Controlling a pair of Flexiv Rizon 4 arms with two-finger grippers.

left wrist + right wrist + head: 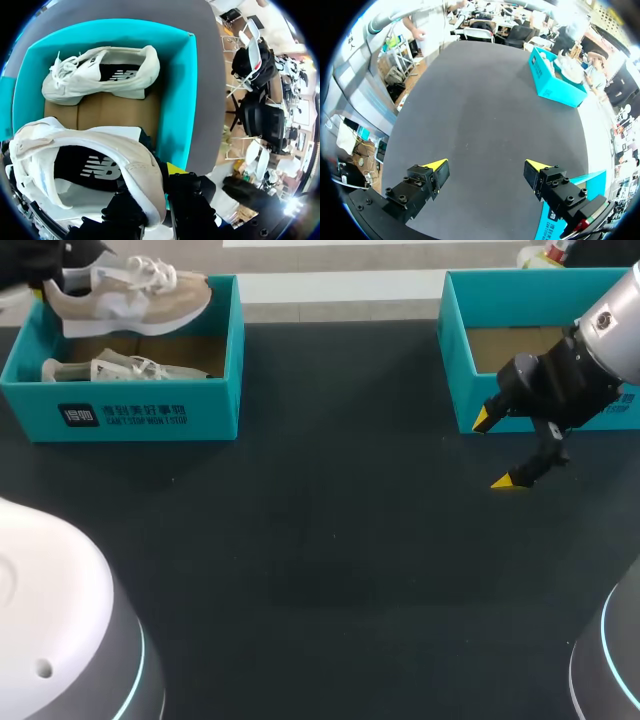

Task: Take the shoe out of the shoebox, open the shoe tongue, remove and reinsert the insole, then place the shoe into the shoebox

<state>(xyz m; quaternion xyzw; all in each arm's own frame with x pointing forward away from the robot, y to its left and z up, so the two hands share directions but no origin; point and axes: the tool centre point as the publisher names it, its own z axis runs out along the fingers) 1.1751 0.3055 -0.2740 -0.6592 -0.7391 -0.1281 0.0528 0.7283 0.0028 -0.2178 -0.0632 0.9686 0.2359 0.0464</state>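
Shoe [130, 290] first: a pale beige and white trainer, held above the back part of the left shoebox [120, 410], roughly level and clear of the cardboard floor. In the left wrist view the left gripper [150, 192] has its 2 fingers closed on the padded heel wall, which passes between them. 1 yellow tip shows just outside the collar. Below, on the floor of the same box, lies the other shoe [120, 368], near the front wall. I judge the step in hand to be the last one, placing the shoe into the box. It looks partly done: lifted, but not yet set down.

The right gripper [496, 452] hangs wide open with nothing between its fingers. It is well above the dark table [330, 540], just in front of the right shoebox [455, 360].

The next move, as I see it, calls for lowering the shoe behind the box's front wall without clipping it. It should then go down onto the floor of the box beside the other shoe. A grip at the heel alone probably lets the toe sag and swing, so a slow carry and a gentle landing seem wise.
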